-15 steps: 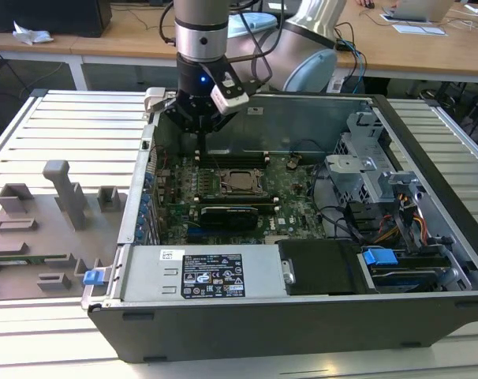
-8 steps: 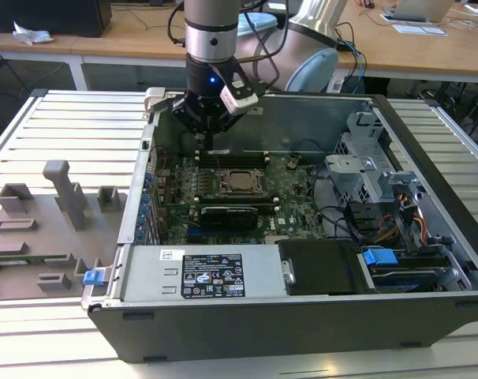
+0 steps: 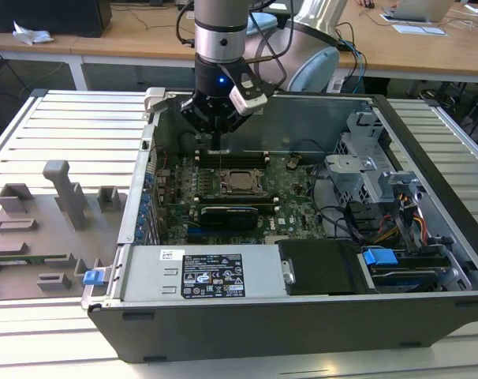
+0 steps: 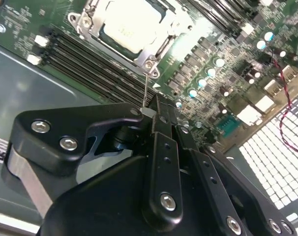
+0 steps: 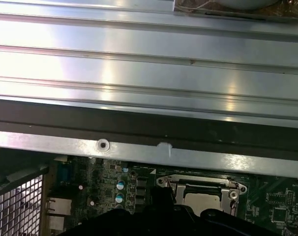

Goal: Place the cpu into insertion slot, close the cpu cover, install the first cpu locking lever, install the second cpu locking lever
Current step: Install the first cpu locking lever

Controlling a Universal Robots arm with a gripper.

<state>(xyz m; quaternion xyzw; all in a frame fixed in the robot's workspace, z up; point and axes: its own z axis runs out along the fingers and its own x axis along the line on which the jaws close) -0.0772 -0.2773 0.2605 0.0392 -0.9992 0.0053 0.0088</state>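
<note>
Chip first: the cpu (image 4: 123, 27) already sits in the insertion slot (image 3: 240, 181), with the cpu cover (image 4: 156, 42) lying down around it. A thin locking lever (image 4: 146, 93) stands up from the socket corner, with the shut gripper (image 4: 154, 112) fingers against its side. Such a thin wire could slip free or bend if pushed off-line, scraping the green motherboard (image 4: 227, 73).

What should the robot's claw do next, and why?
Probably swing the locking lever down toward the motherboard. In the second wrist view the shut gripper is against the side of that thin lever standing upright, while the cpu cover already lies over the cpu.
</note>
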